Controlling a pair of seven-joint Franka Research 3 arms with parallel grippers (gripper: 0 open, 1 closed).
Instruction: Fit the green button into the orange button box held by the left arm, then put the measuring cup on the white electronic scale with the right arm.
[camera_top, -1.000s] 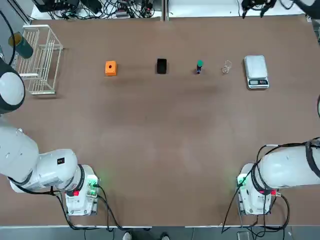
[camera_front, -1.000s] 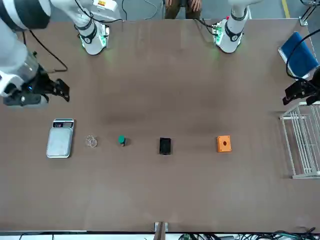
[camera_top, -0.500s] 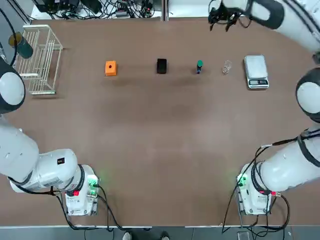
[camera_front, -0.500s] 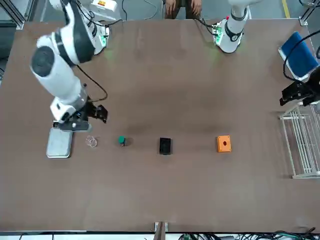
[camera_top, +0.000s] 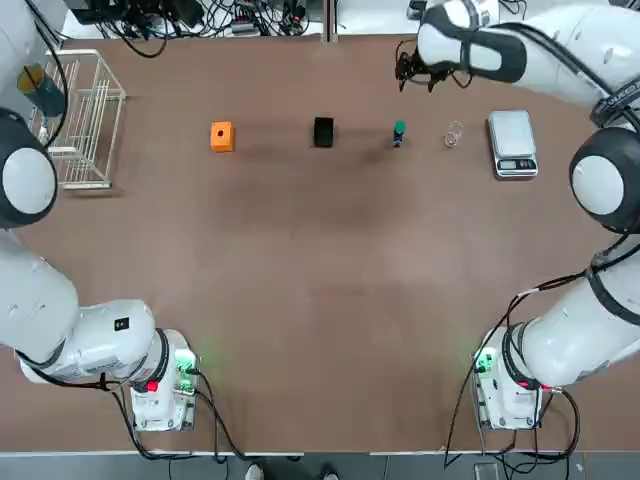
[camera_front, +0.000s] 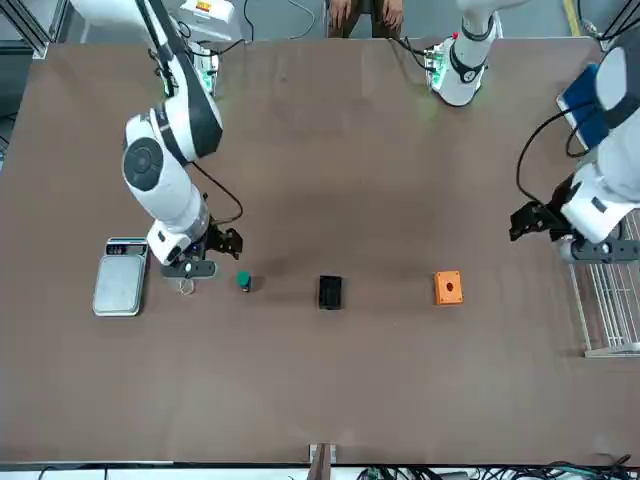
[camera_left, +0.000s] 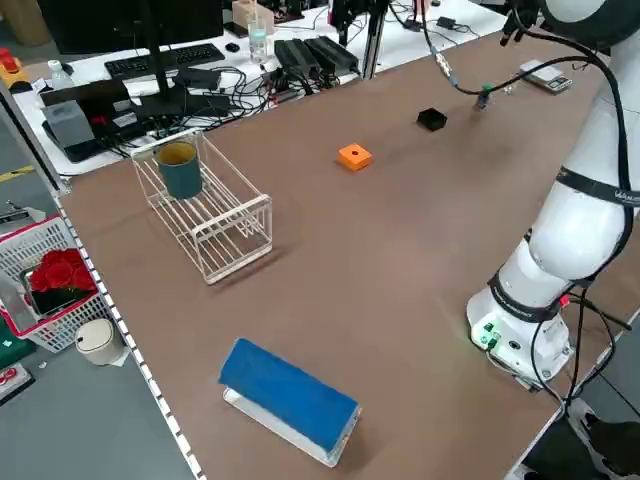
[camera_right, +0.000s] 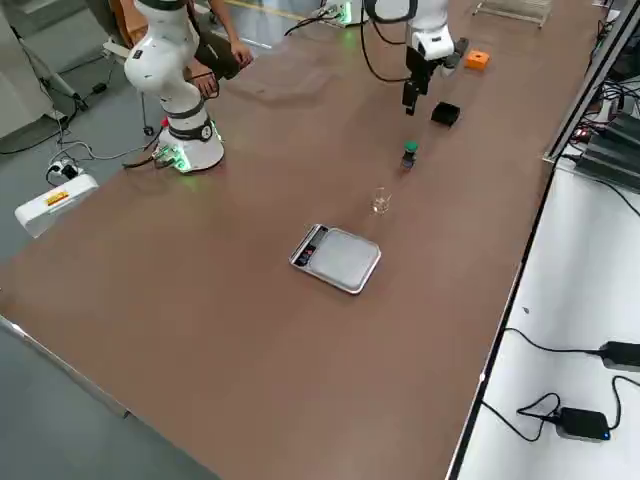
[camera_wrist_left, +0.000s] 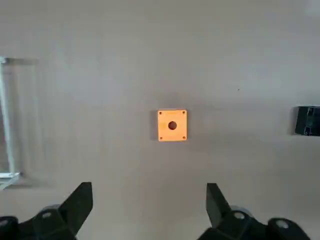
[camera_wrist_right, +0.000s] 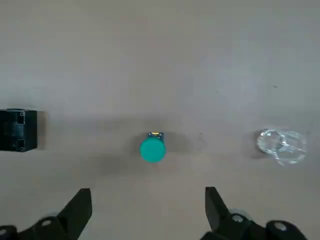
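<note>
And here's the right hand (camera_wrist_right: 148, 191), up above the surface (camera_top: 300, 250), its two fingers spread wide with nothing between them. Almost directly in line with the gap sits the green button (camera_wrist_right: 153, 149) — down on the surface, near but untouched, its round cap facing up at the wrist camera. To the button's right, from the robot's seat, lies the clear measuring cup (camera_wrist_right: 282, 146), also loose on the surface.

Over to the left hand (camera_wrist_left: 149, 186): fingers spread too, empty as well, hovering above the surface by the white wire rack (camera_top: 85, 125). The orange button box (camera_wrist_left: 172, 125) lies below in line with that gap, round hole up and unfilled, with nobody gripping it.

Further out now, the small black block (camera_top: 323, 132) sits between the orange box and the button, apart from both. Past the cup, at the right end of this loose row, rests the white electronic scale (camera_top: 513, 144), its bare plate facing up. Over at the far left, the rack carries a teal mug (camera_left: 180, 170) — and behind the robot's edge of the surface, a person's hands (camera_front: 389, 13) hang in view.
</note>
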